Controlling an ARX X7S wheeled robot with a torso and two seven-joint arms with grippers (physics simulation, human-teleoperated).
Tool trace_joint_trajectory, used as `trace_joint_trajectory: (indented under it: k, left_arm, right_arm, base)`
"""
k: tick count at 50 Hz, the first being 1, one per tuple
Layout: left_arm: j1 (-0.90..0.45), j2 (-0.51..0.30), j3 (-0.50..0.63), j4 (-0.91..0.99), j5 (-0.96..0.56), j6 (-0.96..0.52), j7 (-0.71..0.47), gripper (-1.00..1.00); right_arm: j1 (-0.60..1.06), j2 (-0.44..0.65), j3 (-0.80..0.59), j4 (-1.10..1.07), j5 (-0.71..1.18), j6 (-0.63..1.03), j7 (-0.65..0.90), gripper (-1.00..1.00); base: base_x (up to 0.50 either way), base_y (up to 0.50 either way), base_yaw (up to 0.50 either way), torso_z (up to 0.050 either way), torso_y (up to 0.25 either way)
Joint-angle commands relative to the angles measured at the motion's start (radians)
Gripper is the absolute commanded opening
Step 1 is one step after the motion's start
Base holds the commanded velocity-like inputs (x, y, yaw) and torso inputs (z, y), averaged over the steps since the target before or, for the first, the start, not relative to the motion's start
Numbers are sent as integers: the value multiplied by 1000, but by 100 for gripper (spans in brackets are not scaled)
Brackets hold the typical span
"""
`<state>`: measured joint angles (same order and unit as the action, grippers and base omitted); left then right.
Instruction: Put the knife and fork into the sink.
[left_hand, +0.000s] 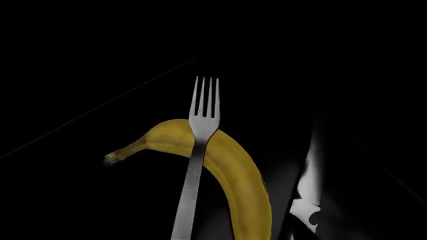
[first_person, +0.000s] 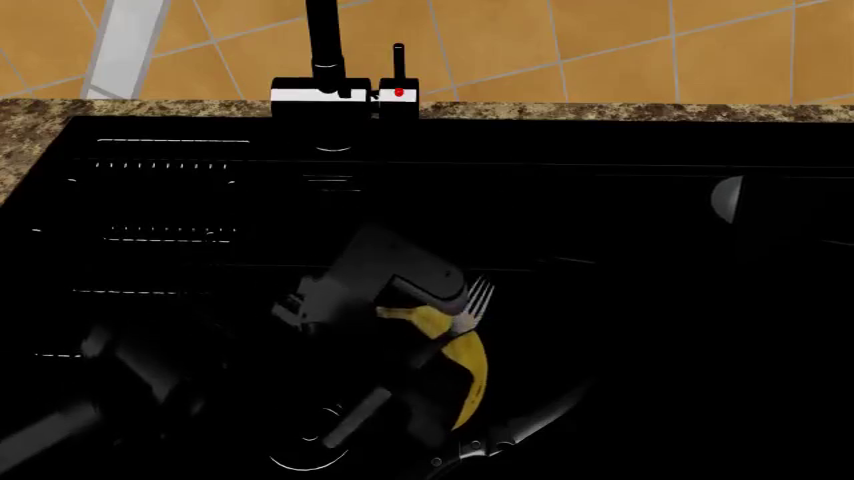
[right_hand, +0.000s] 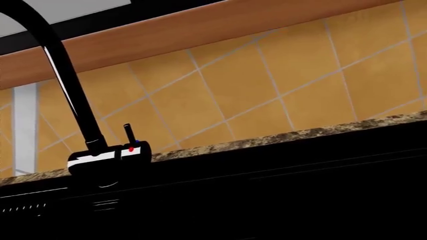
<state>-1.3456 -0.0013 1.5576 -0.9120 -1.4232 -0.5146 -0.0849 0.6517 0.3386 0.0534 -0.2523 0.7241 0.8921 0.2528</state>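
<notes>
Over the black sink (first_person: 627, 300), my left gripper (first_person: 430, 335) holds the silvery fork (first_person: 473, 301) by its handle, tines pointing away from the wrist. In the left wrist view the fork (left_hand: 195, 160) crosses in front of a yellow banana (left_hand: 240, 175) that lies in the basin; the fingers themselves are lost in the dark. The dark knife (first_person: 505, 434), small shiny dots on its handle, lies in the basin just right of the banana (first_person: 463, 375). Only a grey rounded part of my right arm (first_person: 727, 198) shows, over the sink's right side; its fingers are hidden.
The black tap (first_person: 320, 45) stands at the sink's back edge, also seen in the right wrist view as the tap (right_hand: 67, 85). Speckled granite counter (first_person: 27, 120) and an orange tiled wall (right_hand: 300, 75) lie behind. A ringed drain (first_person: 304, 452) sits near my left arm.
</notes>
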Motion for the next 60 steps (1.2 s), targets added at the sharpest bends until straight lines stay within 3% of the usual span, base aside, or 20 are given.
trace_joint_trajectory:
  k: [1,7,13,27,36,44,60]
  left_arm:
    - [-40,1,-4,15,-2,7,0,100]
    - [-108,-25,-25,109,-9,18,-51,100]
    - [-197,-161,-76,432,-47,-7,-220,100]
    - [-301,-386,-157,906,-121,-49,-457,100]
    - [-285,-558,-189,1138,-135,-29,-554,100]
    - [-248,-760,-216,1377,-150,1,-673,100]
    - [-154,-1136,-323,1728,-168,197,-839,100]
  right_arm:
    - [0,1,-4,4,2,-6,-1,100]
    - [1,2,-4,4,6,-7,1,100]
    - [1,3,-3,-2,12,-8,2,100]
    - [-5,13,10,-24,31,1,10,100]
    - [-9,24,17,-44,44,10,18,100]
    - [-10,31,21,-54,50,15,23,100]
    - [-5,36,17,-68,62,24,34,100]
  base:
    - [0,0,0,0,0]
    - [0,0,0,0,0]
    - [0,0,0,0,2]
    - [0,0,0,0,0]
    - [0,0,0,0,0]
    - [0,0,0,0,0]
    - [0,0,0,0,0]
